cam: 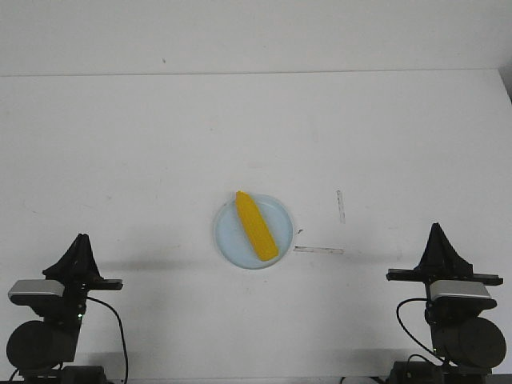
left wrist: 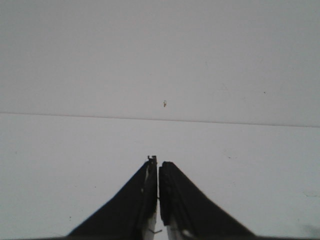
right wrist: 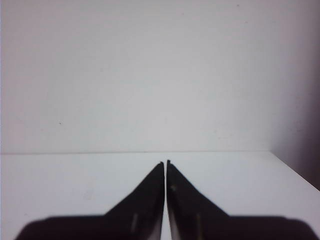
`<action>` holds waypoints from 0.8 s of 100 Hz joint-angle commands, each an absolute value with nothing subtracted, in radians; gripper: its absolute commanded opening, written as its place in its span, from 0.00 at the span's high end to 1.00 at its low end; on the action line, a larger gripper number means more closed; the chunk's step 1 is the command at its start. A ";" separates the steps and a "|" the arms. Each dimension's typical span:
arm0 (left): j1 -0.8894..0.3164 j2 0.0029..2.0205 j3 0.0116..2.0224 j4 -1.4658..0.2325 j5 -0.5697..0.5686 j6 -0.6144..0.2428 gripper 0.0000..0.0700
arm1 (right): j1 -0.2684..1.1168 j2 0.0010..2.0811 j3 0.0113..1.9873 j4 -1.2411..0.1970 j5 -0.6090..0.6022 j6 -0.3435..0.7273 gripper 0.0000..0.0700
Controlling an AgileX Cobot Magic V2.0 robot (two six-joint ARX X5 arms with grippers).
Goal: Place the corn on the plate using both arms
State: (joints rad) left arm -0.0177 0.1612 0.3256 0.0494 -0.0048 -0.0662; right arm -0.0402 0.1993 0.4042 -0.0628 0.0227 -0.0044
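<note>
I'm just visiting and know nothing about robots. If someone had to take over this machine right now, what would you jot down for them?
Left gripper: fingers shut, holding nothing, parked near the left front corner of the table.
Right gripper: fingers shut, holding nothing, parked near the right front corner.
The corn lies diagonally on the pale blue plate, mid-table between the two arms, one end near the rim.
Done: the corn is on the plate and both arms are clear of it.
Left: nothing that the pictures show; the job looks finished.
</note>
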 commanded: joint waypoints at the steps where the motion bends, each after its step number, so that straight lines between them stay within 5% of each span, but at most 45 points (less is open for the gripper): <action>1: -0.019 0.143 0.294 0.061 -0.007 -0.069 1.00 | -0.041 0.197 0.409 -0.052 0.025 -0.016 0.99; 37: -0.019 0.003 0.011 0.222 -0.008 -0.072 1.00 | -0.040 0.197 0.409 -0.052 0.025 -0.016 0.99; 80: -0.019 0.003 0.013 0.181 -0.021 -0.072 1.00 | -0.040 0.197 0.409 -0.052 0.026 -0.016 0.99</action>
